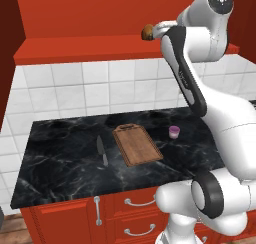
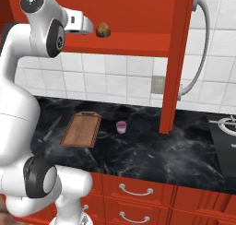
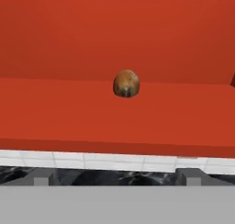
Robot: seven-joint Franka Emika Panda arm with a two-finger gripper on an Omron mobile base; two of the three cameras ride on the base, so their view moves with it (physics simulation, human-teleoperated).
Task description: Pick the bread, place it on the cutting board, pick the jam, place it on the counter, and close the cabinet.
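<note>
The bread (image 3: 126,83), a small rounded golden-brown lump with a darker crust, sits on the smooth red shelf of the open cabinet (image 2: 138,43). Below, on the glossy black veined counter (image 1: 60,163), lie the wooden cutting board (image 1: 137,144) with its short tab, a grey knife (image 1: 101,150) left of it, and the squat purple jam (image 1: 174,132) to its right. The white arm reaches up, level with the shelf; the gripper (image 3: 117,177) has its tips spread wide, apart from the bread.
</note>
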